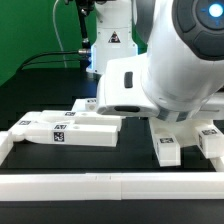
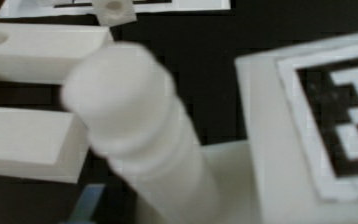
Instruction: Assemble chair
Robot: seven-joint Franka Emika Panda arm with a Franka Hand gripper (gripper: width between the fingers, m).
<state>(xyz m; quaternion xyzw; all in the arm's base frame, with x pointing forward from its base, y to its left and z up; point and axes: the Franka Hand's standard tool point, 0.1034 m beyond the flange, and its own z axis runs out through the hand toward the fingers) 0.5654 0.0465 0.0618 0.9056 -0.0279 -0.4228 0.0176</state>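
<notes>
Black table surface fills the scene, with a plain white rail laid along the edge nearest the exterior camera. In the exterior view, the chair parts are seen as separate pieces. Long tagged bars lie toward the table's edge at the exterior view's left, and smaller tagged blocks lie toward the exterior view's right. The arm covers the table's middle. The gripper is lowered at the smaller tagged blocks, and its fingers are masked. Only the wrist view shows a blurred white rounded peg close to the lens, between a tagged slab and plain white blocks. Whether the jaws are apart or clamped cannot be told.
</notes>
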